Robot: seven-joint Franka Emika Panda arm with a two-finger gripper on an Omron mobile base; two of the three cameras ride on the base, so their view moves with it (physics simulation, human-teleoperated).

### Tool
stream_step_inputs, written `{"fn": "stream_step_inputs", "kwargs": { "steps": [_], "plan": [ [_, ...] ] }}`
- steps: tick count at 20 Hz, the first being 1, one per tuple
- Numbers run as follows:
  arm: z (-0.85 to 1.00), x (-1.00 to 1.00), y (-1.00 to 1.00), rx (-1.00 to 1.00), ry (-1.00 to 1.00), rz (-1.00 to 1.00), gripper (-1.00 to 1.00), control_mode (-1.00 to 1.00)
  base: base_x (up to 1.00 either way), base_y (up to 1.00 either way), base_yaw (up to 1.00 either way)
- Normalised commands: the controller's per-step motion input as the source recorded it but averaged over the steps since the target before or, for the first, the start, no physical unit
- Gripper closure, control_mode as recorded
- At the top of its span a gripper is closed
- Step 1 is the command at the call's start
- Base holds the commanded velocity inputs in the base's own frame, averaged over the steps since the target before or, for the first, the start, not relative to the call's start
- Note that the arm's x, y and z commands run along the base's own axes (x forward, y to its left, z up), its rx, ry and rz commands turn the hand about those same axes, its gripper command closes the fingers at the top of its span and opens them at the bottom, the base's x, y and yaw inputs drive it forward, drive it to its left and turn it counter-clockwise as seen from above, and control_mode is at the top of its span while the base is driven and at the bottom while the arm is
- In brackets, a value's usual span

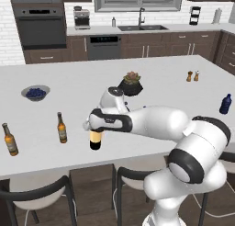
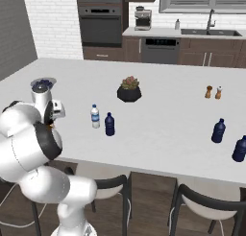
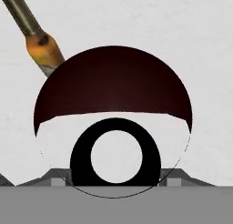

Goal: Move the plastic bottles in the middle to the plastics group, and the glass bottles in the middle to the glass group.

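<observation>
On the white surface [image 1: 41, 115] in the left base view, the tool [image 1: 95, 127] grips the wine bottle [image 1: 95, 141] from above, upright near two beer bottles [image 1: 61, 128]. Right base view: clear bottle [image 2: 95, 116] beside blue bottle [image 2: 109, 124]. Hand view: wine bottle's dark shoulder close below.

Succulent pot [image 1: 131, 84] mid-counter; bowl [image 1: 35, 93] (blueberries, perhaps) left; shakers [image 1: 193, 76] right.

A clear blue-capped bottle [image 2: 95, 116] and a dark blue bottle [image 2: 109, 124] are seen side by side mid-counter [image 2: 158, 129]; two more blue bottles [image 2: 218, 131] stand far right.
</observation>
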Motion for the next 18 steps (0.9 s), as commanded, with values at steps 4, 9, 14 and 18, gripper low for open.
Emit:
{"fn": "stream_step_inputs", "kwargs": {
  "steps": [4, 9, 14, 18],
  "plan": [
    [0.14, 0.11, 0.7, -0.02, -0.1, 0.11, 1.0, -1.0, 0.0, 0.0, 0.0],
    [0.0, 0.03, 0.68, -0.03, -0.05, 0.02, 1.0, -1.0, 0.0, 0.0, 0.0],
    [-0.01, 0.0, 0.37, 0.0, 0.0, 0.01, 1.0, -1.0, 0.0, 0.0, 0.0],
    [0.0, 0.0, 0.47, 0.0, 0.0, 0.02, 1.0, -1.0, 0.0, 0.0, 0.0]
  ]
}}
